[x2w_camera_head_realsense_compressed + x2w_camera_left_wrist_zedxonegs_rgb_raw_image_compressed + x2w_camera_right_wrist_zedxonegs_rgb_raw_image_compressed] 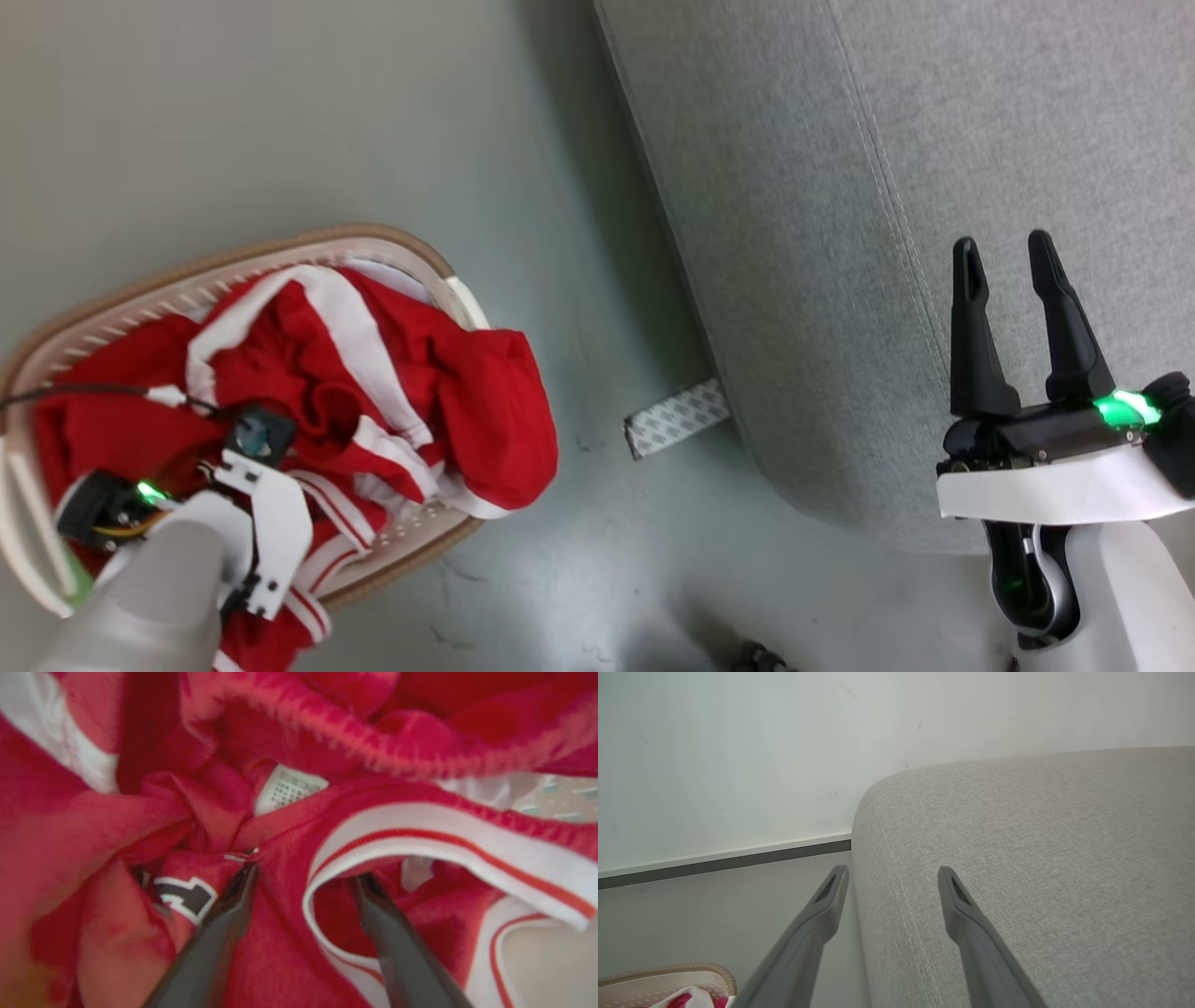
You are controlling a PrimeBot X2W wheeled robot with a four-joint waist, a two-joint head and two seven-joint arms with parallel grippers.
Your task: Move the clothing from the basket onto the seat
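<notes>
The clothing (373, 373), bright red with white stripes, is heaped in the cream basket (392, 245) at the lower left, and one fold hangs over the basket's right rim. My left wrist (252, 504) reaches down into the heap, hiding its fingers in the head view. In the left wrist view my left gripper (306, 875) is open, its tips pressed into the red clothing (280, 933) on either side of a white-striped hem; a black-and-white numeral (187, 896) shows beside the left finger. My right gripper (1004, 245) stands open and holds nothing over the grey seat (840, 233).
The seat's rounded edge (1041, 858) runs under my right gripper (893, 871), with the basket rim (668, 975) low at the left. A patterned grey-white strip (677, 417) lies on the floor at the seat's foot. A wall with a skirting board (724, 858) stands behind.
</notes>
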